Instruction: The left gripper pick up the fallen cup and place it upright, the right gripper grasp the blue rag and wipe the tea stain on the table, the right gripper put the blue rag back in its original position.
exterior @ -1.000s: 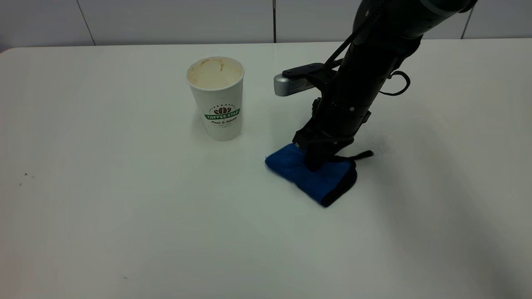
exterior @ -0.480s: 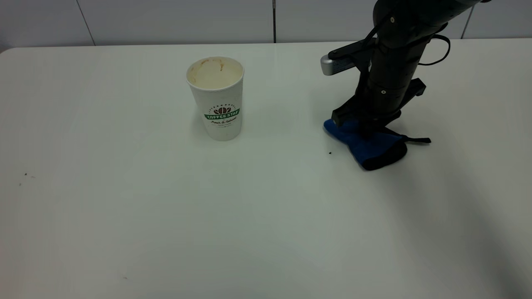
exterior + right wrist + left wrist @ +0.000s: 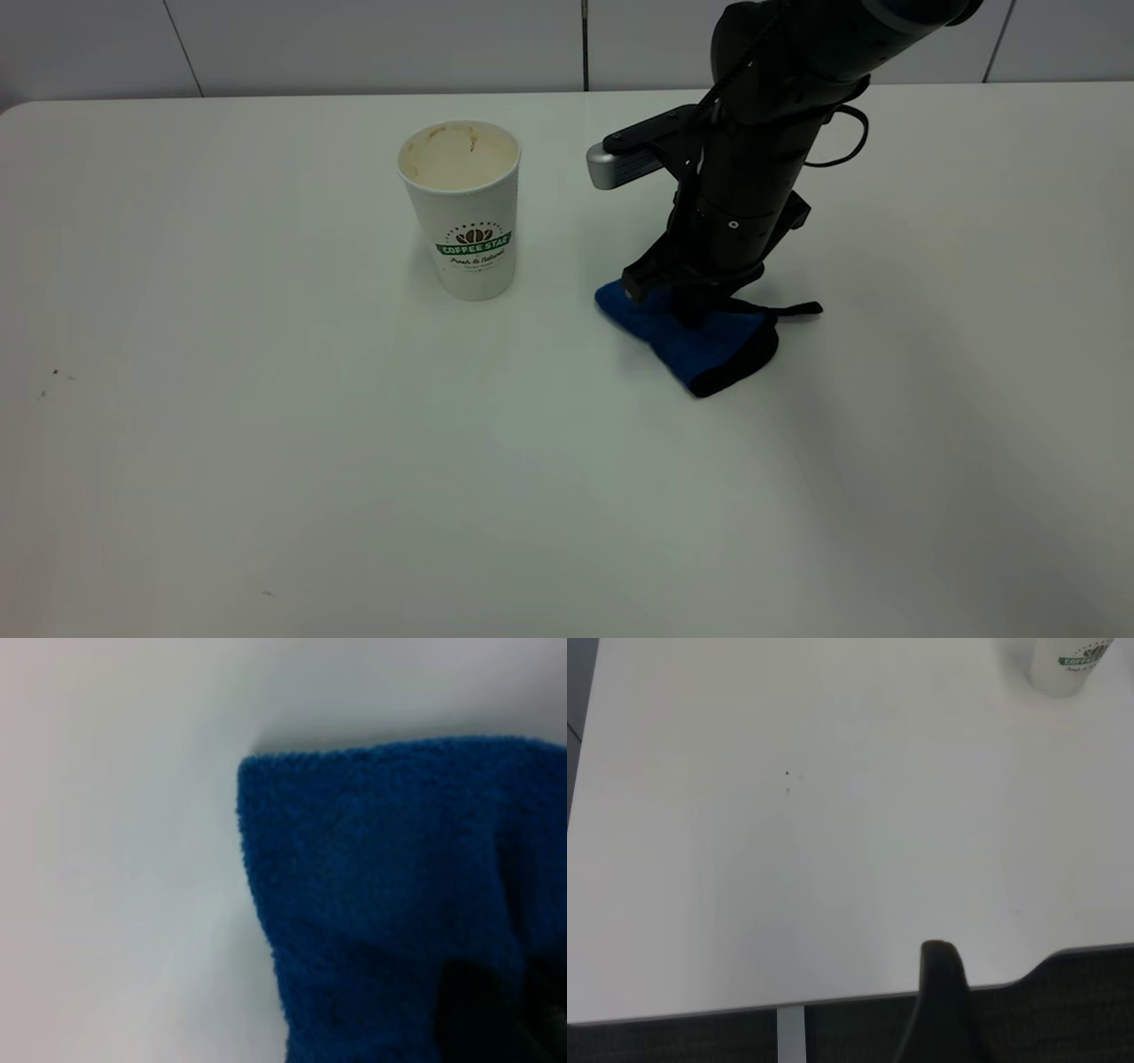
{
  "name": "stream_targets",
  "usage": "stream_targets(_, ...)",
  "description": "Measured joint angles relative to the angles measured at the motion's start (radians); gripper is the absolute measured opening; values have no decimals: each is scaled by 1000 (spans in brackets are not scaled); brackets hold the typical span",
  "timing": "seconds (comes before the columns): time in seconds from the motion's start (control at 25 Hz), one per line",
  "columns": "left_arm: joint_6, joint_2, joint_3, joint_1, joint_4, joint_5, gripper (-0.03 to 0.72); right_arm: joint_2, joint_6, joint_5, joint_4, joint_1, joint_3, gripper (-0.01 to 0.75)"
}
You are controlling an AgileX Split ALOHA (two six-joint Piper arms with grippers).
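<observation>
The white paper cup (image 3: 465, 208) with the green banner stands upright on the white table (image 3: 266, 443); its base also shows in the left wrist view (image 3: 1074, 665). My right gripper (image 3: 689, 315), the arm with the silver box, points down and is shut on the blue rag (image 3: 700, 347), pressing it on the table to the right of the cup. The rag covers the right part of the right wrist view (image 3: 390, 868), with a dark fingertip (image 3: 474, 1010) on it. No tea stain shows. The left gripper is outside the exterior view; one black finger (image 3: 943, 992) shows over the table's edge.
Tiny dark specks (image 3: 55, 372) lie on the table at the far left, also seen in the left wrist view (image 3: 787, 773). A grey wall runs behind the table's far edge (image 3: 354, 91). The rag's black loop tab (image 3: 797, 309) trails to the right.
My right gripper slid the rag right and away from the cup, then back left towards it. The cup has not moved.
</observation>
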Motion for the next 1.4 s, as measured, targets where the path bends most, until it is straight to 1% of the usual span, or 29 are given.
stream_targets(0.16,0,0,0,0,0,0,583,-3,-39,131,37,-84,-5,59)
stream_targets(0.24,0,0,0,0,0,0,583,-4,-29,165,35,-150,-5,59)
stream_targets(0.36,0,0,0,0,0,1,583,-10,32,165,-5,-238,-4,59)
stream_targets(0.52,1,0,0,0,0,1,583,-21,128,108,-78,-326,2,63)
stream_targets(0.6,1,0,0,0,0,1,583,-21,141,87,-92,-351,5,69)
stream_targets(0.68,1,0,0,0,0,1,583,-21,135,81,-87,-355,5,85)
stream_targets(0.76,1,0,0,0,0,1,583,-21,120,75,-65,-354,5,123)
stream_targets(0.84,1,0,0,0,0,1,583,-23,107,71,-22,-354,6,192)
stream_targets(0.96,1,0,0,0,0,1,583,-48,102,92,-2,-348,9,366)
stream_targets(1.08,1,0,0,0,0,1,583,-142,102,174,9,-342,14,517)
stream_targets(1.16,1,0,0,0,0,1,583,-247,101,248,11,-342,15,576)
stream_targets(1.24,1,0,0,0,0,1,583,-361,100,297,9,-340,31,595)
stream_targets(1.32,1,0,0,0,0,1,583,-498,100,324,8,-335,78,588)
stream_targets(1.4,1,0,0,0,0,1,583,-626,100,368,9,-331,156,570)
